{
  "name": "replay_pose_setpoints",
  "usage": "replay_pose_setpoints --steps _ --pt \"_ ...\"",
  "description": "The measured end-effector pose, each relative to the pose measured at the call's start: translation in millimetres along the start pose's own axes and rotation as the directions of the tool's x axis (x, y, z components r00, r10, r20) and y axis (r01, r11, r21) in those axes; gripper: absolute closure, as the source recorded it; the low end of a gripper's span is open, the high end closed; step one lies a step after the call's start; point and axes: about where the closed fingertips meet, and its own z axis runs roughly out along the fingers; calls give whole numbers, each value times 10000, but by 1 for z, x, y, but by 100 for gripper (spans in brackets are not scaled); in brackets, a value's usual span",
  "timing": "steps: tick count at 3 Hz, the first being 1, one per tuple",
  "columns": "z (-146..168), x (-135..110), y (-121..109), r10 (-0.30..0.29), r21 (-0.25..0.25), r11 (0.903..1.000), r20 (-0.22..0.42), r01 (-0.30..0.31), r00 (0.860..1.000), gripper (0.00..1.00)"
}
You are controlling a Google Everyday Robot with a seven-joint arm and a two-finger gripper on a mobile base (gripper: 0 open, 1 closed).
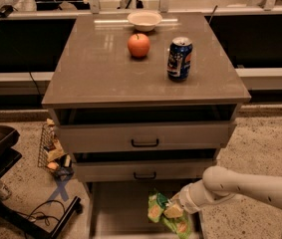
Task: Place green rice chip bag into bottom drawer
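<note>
The green rice chip bag is crumpled, bright green with tan chip pictures. It hangs low over the right side of the open bottom drawer, a wide shallow grey-brown tray pulled out below the cabinet. My gripper comes in from the right on a white arm and is shut on the green rice chip bag near its middle. I cannot tell whether the bag touches the drawer floor.
The cabinet top holds a red apple, a blue soda can and a white bowl. Two upper drawers with black handles sit above. A wire basket and a dark cart stand at the left.
</note>
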Motion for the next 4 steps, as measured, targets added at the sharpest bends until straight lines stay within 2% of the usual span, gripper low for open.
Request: replay_pose_setpoints --steps 1,2,3,4 --pt "36 19 -20 264 -104 9996 571 -259 9980 100" --pt "73 27 -33 589 -280 9980 1071 -562 9925 100" --pt "82 31 -32 687 -383 9972 1099 -649 9916 84" --pt "84 30 -31 684 -432 9970 1090 -640 9917 53"
